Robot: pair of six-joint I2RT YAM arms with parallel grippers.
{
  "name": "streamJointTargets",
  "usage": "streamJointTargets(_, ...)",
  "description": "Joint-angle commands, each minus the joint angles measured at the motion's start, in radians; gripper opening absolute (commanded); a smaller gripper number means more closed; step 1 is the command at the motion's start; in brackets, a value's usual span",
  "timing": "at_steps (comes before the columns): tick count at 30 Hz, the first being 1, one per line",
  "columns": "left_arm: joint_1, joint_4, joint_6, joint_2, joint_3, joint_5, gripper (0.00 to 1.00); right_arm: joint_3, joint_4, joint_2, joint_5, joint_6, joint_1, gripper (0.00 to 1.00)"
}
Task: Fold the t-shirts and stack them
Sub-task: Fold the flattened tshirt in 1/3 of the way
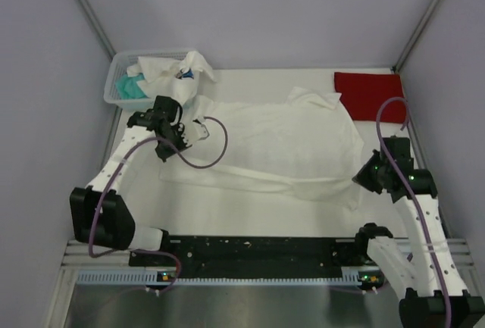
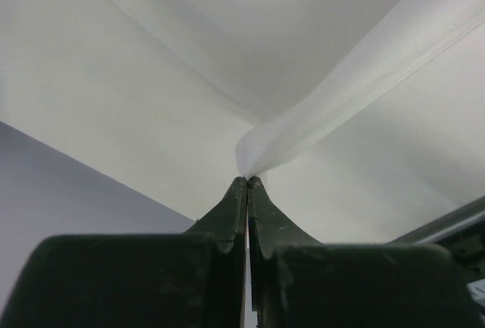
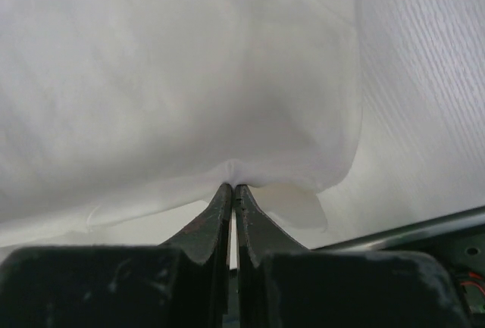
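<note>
A large white t-shirt [image 1: 280,142] lies spread across the middle of the table, its near edge partly folded over. My left gripper [image 1: 201,128] is at its left end, shut on a pinch of the white cloth [image 2: 341,108] at the fingertips [image 2: 248,180]. At the shirt's near right corner, my right gripper [image 1: 359,178] is shut on the fabric [image 3: 189,78], which bunches at the tips [image 3: 232,186]. A folded red t-shirt [image 1: 369,95] lies at the back right. No print shows on the white shirt.
A small white plastic basket [image 1: 114,92] stands at the back left corner, holding crumpled white cloth [image 1: 163,70] and teal cloth [image 1: 130,85]. Grey walls close in the table at the back and on both sides. The arms' black base rail [image 1: 250,248] runs along the near edge.
</note>
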Motion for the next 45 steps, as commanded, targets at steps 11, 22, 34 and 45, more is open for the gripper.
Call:
streamJointTargets(11, -0.006, 0.246, -0.035, 0.393, 0.2, -0.171, 0.0, 0.059, 0.522, 0.487, 0.194, 0.012, -0.055, 0.0)
streamJointTargets(22, -0.031, 0.305, -0.06, 0.513, 0.229, -0.254, 0.06, 0.122, 0.593, 0.712, 0.163, -0.061, -0.053, 0.0)
streamJointTargets(34, 0.023, 0.416, -0.222, 0.552, 0.426, -0.323, 0.36, 0.334, 0.347, 0.83, 0.42, -0.045, -0.055, 0.63)
streamJointTargets(45, 0.018, 0.454, 0.23, 0.084, -0.208, 0.039, 0.45, -0.076, 0.326, 0.391, 0.162, 0.105, -0.055, 0.67)
